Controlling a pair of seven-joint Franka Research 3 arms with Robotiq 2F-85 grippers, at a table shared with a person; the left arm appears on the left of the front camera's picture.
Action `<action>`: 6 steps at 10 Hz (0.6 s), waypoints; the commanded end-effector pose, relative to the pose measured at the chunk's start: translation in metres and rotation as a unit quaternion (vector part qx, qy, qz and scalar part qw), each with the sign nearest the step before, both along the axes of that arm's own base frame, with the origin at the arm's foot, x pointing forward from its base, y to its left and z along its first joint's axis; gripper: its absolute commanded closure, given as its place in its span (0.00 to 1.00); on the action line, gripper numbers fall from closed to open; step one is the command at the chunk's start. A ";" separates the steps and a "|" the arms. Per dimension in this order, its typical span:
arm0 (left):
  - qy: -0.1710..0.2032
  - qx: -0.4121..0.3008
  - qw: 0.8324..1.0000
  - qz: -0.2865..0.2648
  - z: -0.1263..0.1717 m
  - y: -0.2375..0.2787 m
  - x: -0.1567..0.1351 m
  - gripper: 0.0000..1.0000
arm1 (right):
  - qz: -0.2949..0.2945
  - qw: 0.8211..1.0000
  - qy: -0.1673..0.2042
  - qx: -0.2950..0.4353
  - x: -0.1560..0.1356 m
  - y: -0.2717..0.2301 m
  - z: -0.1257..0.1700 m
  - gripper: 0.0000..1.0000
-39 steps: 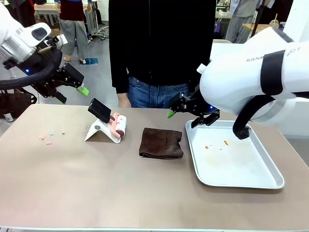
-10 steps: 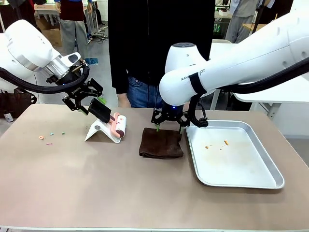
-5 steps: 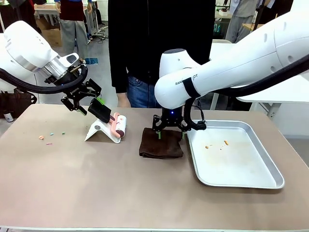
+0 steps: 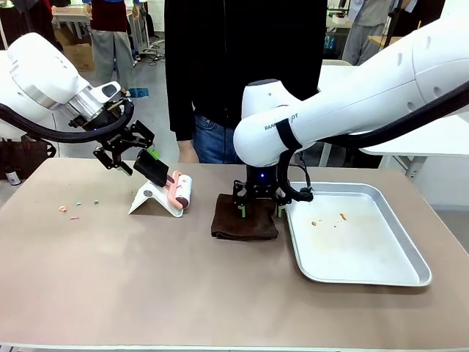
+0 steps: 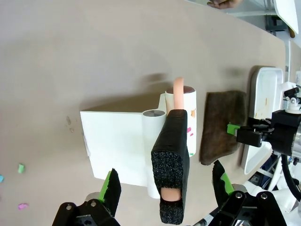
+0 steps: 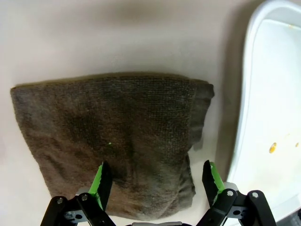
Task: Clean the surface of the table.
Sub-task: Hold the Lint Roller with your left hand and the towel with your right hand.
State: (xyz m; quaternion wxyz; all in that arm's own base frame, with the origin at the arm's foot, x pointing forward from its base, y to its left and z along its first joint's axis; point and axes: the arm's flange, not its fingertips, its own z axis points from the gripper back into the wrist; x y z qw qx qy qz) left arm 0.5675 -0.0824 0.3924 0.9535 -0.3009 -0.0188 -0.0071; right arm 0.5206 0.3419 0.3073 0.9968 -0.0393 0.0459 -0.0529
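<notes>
The taupe table (image 4: 110,286) holds a folded dark brown cloth (image 4: 245,218) near its middle. My right gripper (image 4: 259,207) hangs open just over the cloth's far edge, and in the right wrist view its green pads (image 6: 101,178) straddle the cloth's right edge. A lint roller (image 4: 181,189) leans on a white stand (image 4: 150,199), its black foam handle (image 4: 152,169) pointing up to the left. My left gripper (image 4: 139,156) is open around that handle (image 5: 171,155), fingers on either side without touching. Small coloured crumbs (image 4: 73,210) lie at the table's left.
A silver tray (image 4: 399,277) with a few orange crumbs (image 4: 342,216) sits at the right, its rim close to the cloth. A person in dark clothes stands at the far edge behind the roller and cloth. The front half of the table is bare.
Both arms came in from higher up. Over the last second my right gripper dropped lower onto the cloth's far edge. My left gripper stayed at the roller handle.
</notes>
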 end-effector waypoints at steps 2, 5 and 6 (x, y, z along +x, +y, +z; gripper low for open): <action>-0.002 -0.004 1.000 -0.007 0.002 0.001 0.005 0.00 | 0.007 0.998 0.005 0.069 -0.002 -0.009 -0.004 0.00; -0.003 -0.004 1.000 -0.010 0.003 0.000 0.005 0.00 | 0.008 0.998 0.009 0.065 -0.001 -0.013 -0.006 0.00; -0.002 -0.004 1.000 -0.009 0.003 0.000 0.005 0.00 | 0.009 0.998 0.009 0.065 -0.001 -0.014 -0.007 0.00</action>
